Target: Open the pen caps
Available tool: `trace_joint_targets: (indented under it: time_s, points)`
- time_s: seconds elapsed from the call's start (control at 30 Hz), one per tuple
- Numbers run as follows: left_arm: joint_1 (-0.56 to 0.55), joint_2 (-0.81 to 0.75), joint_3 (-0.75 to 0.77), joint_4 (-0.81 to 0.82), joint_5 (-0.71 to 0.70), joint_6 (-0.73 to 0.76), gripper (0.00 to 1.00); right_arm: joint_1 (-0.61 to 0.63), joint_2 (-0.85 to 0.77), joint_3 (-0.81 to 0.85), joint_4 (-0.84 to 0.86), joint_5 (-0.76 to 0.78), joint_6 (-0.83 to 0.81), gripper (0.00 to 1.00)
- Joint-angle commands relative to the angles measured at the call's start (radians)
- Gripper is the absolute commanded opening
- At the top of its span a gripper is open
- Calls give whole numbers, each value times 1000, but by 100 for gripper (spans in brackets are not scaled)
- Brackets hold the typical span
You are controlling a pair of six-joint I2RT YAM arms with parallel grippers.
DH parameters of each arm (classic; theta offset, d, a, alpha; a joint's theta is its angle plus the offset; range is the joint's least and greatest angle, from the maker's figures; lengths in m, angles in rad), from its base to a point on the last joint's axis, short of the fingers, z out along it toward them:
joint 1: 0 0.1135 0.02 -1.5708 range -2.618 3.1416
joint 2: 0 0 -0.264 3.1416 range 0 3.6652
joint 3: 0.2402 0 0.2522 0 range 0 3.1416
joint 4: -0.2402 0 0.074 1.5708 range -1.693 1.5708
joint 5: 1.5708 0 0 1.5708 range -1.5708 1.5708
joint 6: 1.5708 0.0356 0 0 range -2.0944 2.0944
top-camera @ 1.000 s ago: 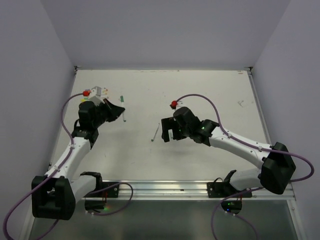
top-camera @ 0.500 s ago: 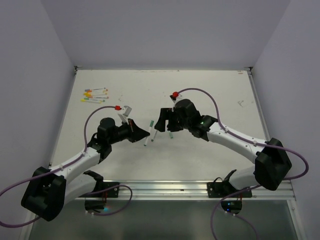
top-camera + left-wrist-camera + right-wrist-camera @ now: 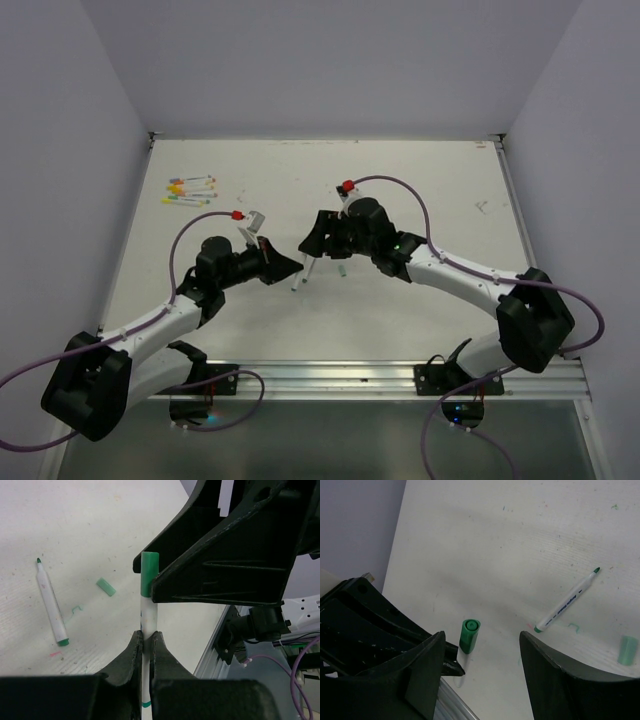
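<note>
My left gripper [image 3: 148,640] is shut on the white body of a pen [image 3: 148,615], held near the middle of the table [image 3: 300,272]. The pen's green cap [image 3: 149,572] points toward my right gripper [image 3: 482,650]. That gripper is open, with the green cap [image 3: 469,636] standing between its two fingers, close to the left one and touching neither that I can see. An uncapped green pen [image 3: 566,601] lies on the table, and a loose green cap [image 3: 627,650] lies near it. Both also appear in the left wrist view, the uncapped pen [image 3: 51,602] and the loose cap [image 3: 105,586].
Several capped pens [image 3: 190,190] lie in a small group at the back left of the white table [image 3: 420,170]. Purple cables loop above both arms. A metal rail [image 3: 330,375] runs along the near edge.
My left arm came from near the pen group at the back left to the centre, carrying a pen. My right gripper shifted left around the cap and its jaws have narrowed.
</note>
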Motion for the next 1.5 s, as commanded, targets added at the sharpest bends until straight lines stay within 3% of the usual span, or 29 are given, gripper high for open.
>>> trace_joint_targets:
  time_s: [0.0,0.4,0.53,0.67,0.73,0.77,0.87,1.33,1.4,1.47]
  points:
    - [-10,-6,2,63,-5,-19,0,0,19,-1,75,-22,24,63]
    - [-19,-5,13,52,0,-19,0,0,48,-5,128,-26,24,37]
    - [-23,0,15,60,3,-23,0,2,63,-9,131,-36,33,0]
    - [-23,2,16,60,3,-25,1,2,61,-28,143,-35,49,0]
    - [-24,-6,19,42,-3,-14,20,4,47,-39,147,-27,58,0]
    - [-24,-11,13,39,-11,-14,36,2,30,-45,146,-22,61,0]
    - [-24,-21,-1,43,-19,-10,48,2,7,-50,137,-25,73,0]
    - [-59,63,-25,167,69,-45,46,2,-1,-56,207,-67,153,0]
    - [-62,68,-19,166,78,-39,40,3,5,-61,218,-81,165,0]
    - [-64,83,-7,143,79,-34,21,4,7,-79,252,-91,179,0]
